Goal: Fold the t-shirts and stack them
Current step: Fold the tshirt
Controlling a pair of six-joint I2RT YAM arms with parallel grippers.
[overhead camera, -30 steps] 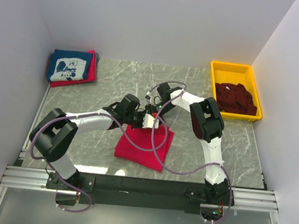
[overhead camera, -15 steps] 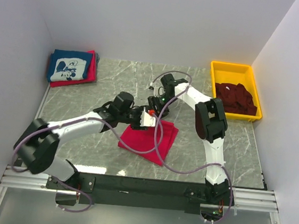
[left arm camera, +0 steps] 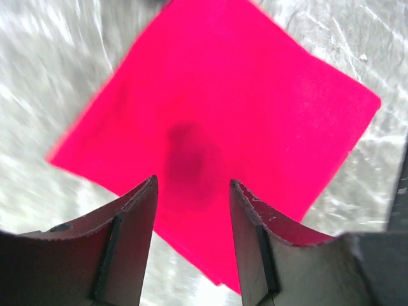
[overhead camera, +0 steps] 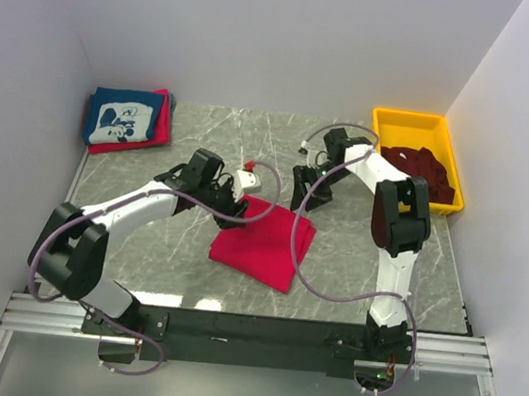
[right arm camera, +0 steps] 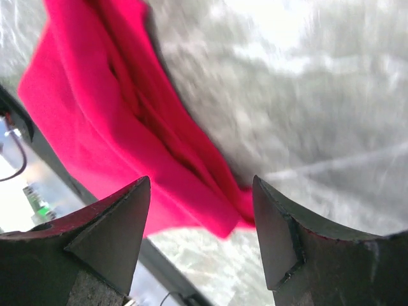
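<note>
A bright red t-shirt (overhead camera: 260, 243) lies folded in a square on the marble table, its layered edge toward the right. The left gripper (overhead camera: 231, 199) hovers at its far left corner, open and empty; the left wrist view has the shirt (left arm camera: 217, 108) flat below the parted fingers (left arm camera: 192, 182). The right gripper (overhead camera: 304, 197) stands just beyond the far right corner, open and empty, and the right wrist view looks along the shirt's folded edge (right arm camera: 95, 108). A navy t-shirt with a white graphic (overhead camera: 122, 117) lies on a red one (overhead camera: 162, 123) at the back left.
A yellow bin (overhead camera: 407, 123) at the back right holds dark maroon t-shirts (overhead camera: 420, 174). White walls close in three sides. Both arms' cables loop over the table near the red shirt.
Both grippers opened and let go of the red shirt. The left one drew back to the left, the right one to the far right. The shirt now lies flat.
</note>
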